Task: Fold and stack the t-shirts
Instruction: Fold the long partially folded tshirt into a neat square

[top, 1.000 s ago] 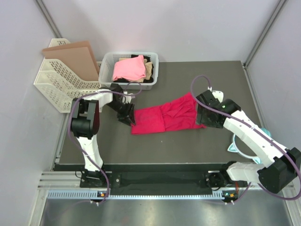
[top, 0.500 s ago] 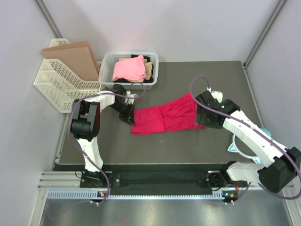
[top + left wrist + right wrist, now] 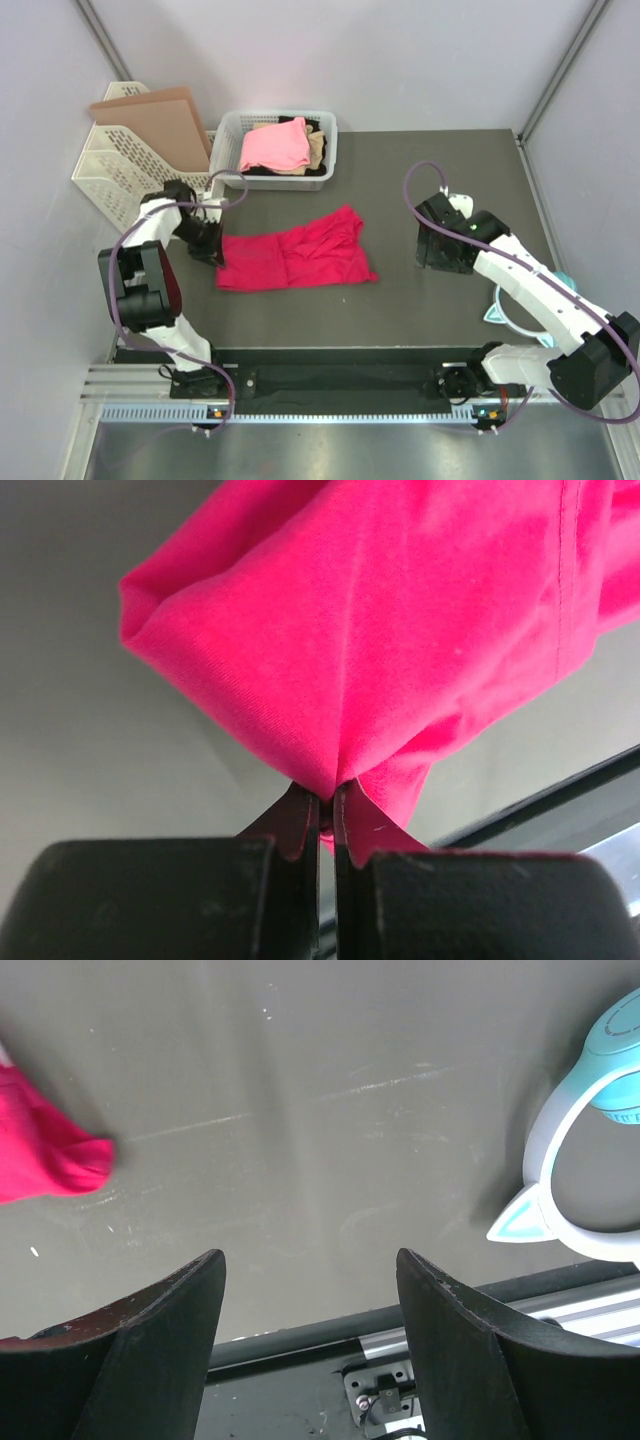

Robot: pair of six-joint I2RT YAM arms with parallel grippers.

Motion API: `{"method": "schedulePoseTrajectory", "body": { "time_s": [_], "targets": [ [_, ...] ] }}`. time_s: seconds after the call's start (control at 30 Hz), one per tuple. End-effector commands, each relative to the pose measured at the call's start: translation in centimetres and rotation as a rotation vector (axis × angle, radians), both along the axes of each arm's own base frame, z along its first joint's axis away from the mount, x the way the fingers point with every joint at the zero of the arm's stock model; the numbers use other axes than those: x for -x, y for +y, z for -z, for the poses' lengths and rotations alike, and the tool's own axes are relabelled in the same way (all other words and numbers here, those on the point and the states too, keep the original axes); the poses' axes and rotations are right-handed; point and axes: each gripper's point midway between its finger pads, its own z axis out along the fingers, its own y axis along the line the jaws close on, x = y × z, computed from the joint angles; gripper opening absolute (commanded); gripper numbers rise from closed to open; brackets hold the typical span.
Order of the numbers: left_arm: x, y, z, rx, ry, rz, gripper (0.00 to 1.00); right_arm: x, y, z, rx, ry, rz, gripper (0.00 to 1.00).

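Left gripper [image 3: 327, 798]: jaws pressed together, pinching a fold at the edge of the bright crimson-magenta cloth t-shirt [image 3: 295, 258]. From the left wrist, cloth gathered into a peak right at the fingertips and fanning out above them, with a stitched seam down its right part. From above, grip placed at the shirt's left end, low over the dark grey table [image 3: 440, 170], left arm bent out toward the table's left edge.

Crimson shirt: lying crumpled in a rough band across the left-centre of the table, one corner poking toward the back, right end well apart from the right gripper [image 3: 308, 1260].

That gripper: jaws standing wide, nothing between them, bare tabletop below. Tip of crimson cloth at the left edge of the right wrist view, clear of both fingers.

Further out, at the back of the table: white plastic mesh basket [image 3: 232, 125] holding a light pink t-shirt [image 3: 275, 147] on top, a tan t-shirt [image 3: 318, 150] just beside it on the right, a black t-shirt [image 3: 318, 125] behind.

Left of the basket: white lattice plastic rack [image 3: 110, 185] with a brown cardboard sheet [image 3: 160, 120] leaning in it.

Near the right arm: teal-and-white rounded plastic object [image 3: 590, 1160] at the table's right edge.
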Motion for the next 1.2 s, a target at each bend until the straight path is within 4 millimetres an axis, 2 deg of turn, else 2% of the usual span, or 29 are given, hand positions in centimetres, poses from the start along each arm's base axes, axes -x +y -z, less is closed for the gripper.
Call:
{"method": "schedulePoseTrajectory", "body": {
  "time_s": [0.0, 0.03, 0.1, 0.17, 0.2, 0.33, 0.37, 0.43, 0.47, 0.57, 0.73, 0.9, 1.07, 1.1, 1.17],
  "targets": [
    [2.4, 1.8, -2.4, -0.099, 0.009, 0.104, 0.00, -0.5, 1.2, -2.1, -0.050, -0.067, -0.025, 0.69],
    [2.7, 2.0, -2.9, -0.109, 0.018, 0.107, 0.00, -0.5, 1.2, -2.2, -0.052, -0.069, -0.024, 0.69],
    [1.5, 2.0, -4.6, -0.103, -0.017, 0.103, 0.00, -0.5, 1.2, -2.2, -0.054, -0.071, -0.026, 0.69],
    [1.3, 1.1, -5.5, -0.058, 0.005, 0.106, 0.00, -0.5, 1.3, -2.2, -0.060, -0.075, -0.027, 0.69],
    [0.0, 0.9, -7.0, -0.053, -0.029, 0.099, 0.00, -0.3, 1.3, -2.0, -0.059, -0.071, -0.028, 0.69],
    [-1.5, -1.8, -9.2, -0.024, -0.050, 0.135, 0.00, 0.0, 1.2, -1.7, -0.064, -0.073, -0.027, 0.69],
    [-1.5, -3.1, -9.4, -0.031, -0.052, 0.172, 0.00, 0.0, 1.1, -1.7, -0.062, -0.074, -0.028, 0.69],
    [-1.7, -4.1, -9.7, -0.048, -0.054, 0.187, 0.01, 0.2, 1.0, -1.6, -0.061, -0.074, -0.025, 0.70],
    [-1.4, -6.2, -9.6, -0.057, -0.052, 0.253, 0.01, 0.3, 0.9, -1.5, -0.061, -0.074, -0.025, 0.70],
    [-0.8, -8.5, -8.8, -0.067, -0.023, 0.301, 0.01, 0.3, 0.7, -1.6, -0.056, -0.079, -0.022, 0.70],
    [-0.4, -10.4, -7.2, -0.111, 0.021, 0.359, 0.01, 0.4, 0.5, -1.6, -0.052, -0.084, -0.025, 0.70],
    [-1.0, -13.2, -7.2, -0.124, 0.019, 0.408, 0.01, 0.5, 0.6, -1.2, -0.052, -0.078, -0.028, 0.70],
    [-1.3, -17.0, -7.5, -0.127, 0.010, 0.474, 0.01, 0.5, 0.6, -0.9, -0.056, -0.077, -0.031, 0.70],
    [-1.4, -17.5, -7.0, -0.129, 0.025, 0.480, 0.01, 0.6, 0.6, -0.9, -0.056, -0.077, -0.033, 0.70],
    [-1.8, -19.3, -7.6, -0.124, -0.003, 0.503, 0.02, 0.7, 0.5, -0.8, -0.054, -0.076, -0.031, 0.70]
  ]
}}
